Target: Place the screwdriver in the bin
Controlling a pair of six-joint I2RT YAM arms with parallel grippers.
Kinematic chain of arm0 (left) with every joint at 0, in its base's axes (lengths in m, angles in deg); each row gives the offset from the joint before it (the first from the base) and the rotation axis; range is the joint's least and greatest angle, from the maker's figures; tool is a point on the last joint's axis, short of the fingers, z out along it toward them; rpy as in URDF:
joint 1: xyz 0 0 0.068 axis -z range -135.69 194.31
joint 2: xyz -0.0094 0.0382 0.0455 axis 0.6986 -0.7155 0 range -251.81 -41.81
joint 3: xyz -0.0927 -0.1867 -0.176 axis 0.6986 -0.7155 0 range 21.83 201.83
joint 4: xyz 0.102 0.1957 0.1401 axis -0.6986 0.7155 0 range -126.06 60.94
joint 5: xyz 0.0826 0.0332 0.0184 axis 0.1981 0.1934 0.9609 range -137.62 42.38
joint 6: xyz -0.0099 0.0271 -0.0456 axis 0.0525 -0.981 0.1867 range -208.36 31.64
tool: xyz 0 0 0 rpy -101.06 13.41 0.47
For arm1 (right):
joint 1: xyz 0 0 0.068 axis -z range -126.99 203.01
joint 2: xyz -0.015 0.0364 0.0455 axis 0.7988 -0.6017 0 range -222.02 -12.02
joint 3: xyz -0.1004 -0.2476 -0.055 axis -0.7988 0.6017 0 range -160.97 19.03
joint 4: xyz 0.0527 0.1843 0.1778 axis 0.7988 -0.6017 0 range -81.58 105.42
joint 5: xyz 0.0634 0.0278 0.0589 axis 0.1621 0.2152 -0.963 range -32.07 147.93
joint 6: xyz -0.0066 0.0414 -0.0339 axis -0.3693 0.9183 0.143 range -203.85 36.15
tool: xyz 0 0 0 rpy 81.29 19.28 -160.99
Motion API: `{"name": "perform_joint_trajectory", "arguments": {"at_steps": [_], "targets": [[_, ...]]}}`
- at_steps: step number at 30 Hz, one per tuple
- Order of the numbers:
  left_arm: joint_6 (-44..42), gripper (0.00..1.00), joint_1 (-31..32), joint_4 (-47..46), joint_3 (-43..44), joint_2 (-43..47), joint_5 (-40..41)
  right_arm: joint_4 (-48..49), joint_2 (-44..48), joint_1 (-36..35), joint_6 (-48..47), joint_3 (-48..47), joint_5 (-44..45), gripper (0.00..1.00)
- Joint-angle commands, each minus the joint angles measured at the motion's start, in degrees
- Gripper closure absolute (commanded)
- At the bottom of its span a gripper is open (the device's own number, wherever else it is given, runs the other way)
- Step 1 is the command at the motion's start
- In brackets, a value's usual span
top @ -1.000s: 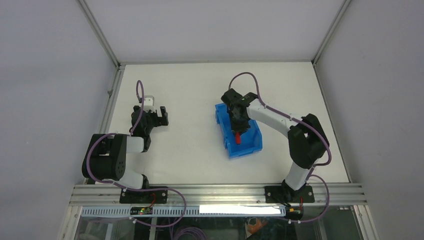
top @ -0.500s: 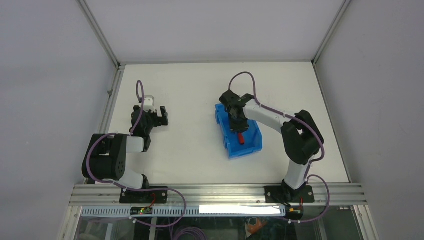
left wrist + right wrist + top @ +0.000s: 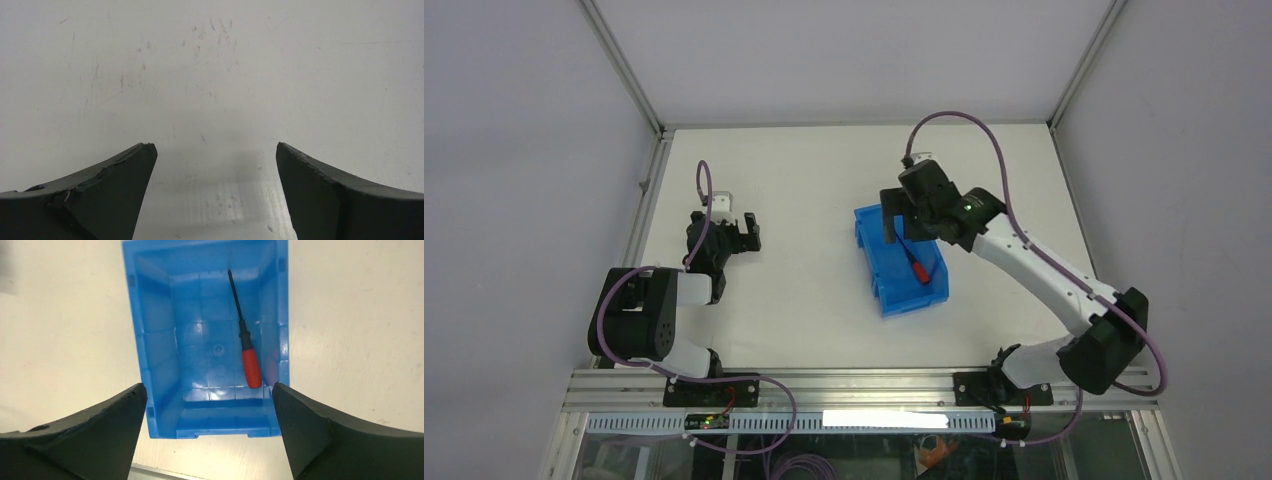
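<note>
The blue bin (image 3: pixel 904 298) stands right of the table's middle. The screwdriver (image 3: pixel 917 267), with a red handle and a thin dark shaft, lies loose on the bin floor along its right wall. My right gripper (image 3: pixel 906 232) hovers open above the bin's far end with nothing between its fingers. In the right wrist view the bin (image 3: pixel 160 365) lies below the open right gripper (image 3: pixel 208 386). The screwdriver (image 3: pixel 250 365) rests inside it, apart from both fingers. My left gripper (image 3: pixel 742 232) is open over bare table at the left. The left wrist view shows the left gripper (image 3: pixel 215 145) empty.
White table (image 3: pixel 804 300) with a metal rail (image 3: pixel 864 385) along its near edge. Grey walls enclose the left, far and right sides. A small white bracket (image 3: pixel 723 203) sits on the left gripper.
My right gripper has opened and let go of the screwdriver, which now lies in the bin. The gripper has risen and drawn back to the far end; the right elbow has swung right.
</note>
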Motion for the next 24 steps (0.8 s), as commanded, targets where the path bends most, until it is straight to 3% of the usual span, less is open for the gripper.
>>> {"name": "perform_joint_trajectory", "arguments": {"at_steps": [1, 8, 13, 18, 24], "targets": [[0.9, 0.01, 0.6, -3.7, 1.2, 0.0, -0.9, 5.1, 7.9, 1.4, -6.5, 1.3, 0.9, 0.01], [0.9, 0.01, 0.6, -3.7, 1.2, 0.0, -0.9, 14.2, 16.3, 12.9, -8.2, 12.3, -0.2, 0.01], [0.9, 0.01, 0.6, -3.7, 1.2, 0.0, -0.9, 23.5, 21.0, 19.4, -5.7, 24.4, 5.1, 0.01], [0.9, 0.01, 0.6, -3.7, 1.2, 0.0, -0.9, 30.5, 27.5, 21.6, -3.0, 34.8, 10.0, 0.01], [0.9, 0.01, 0.6, -3.8, 1.2, 0.0, -0.9, 32.8, 30.1, 21.9, -2.8, 40.8, 10.8, 0.01]]}}
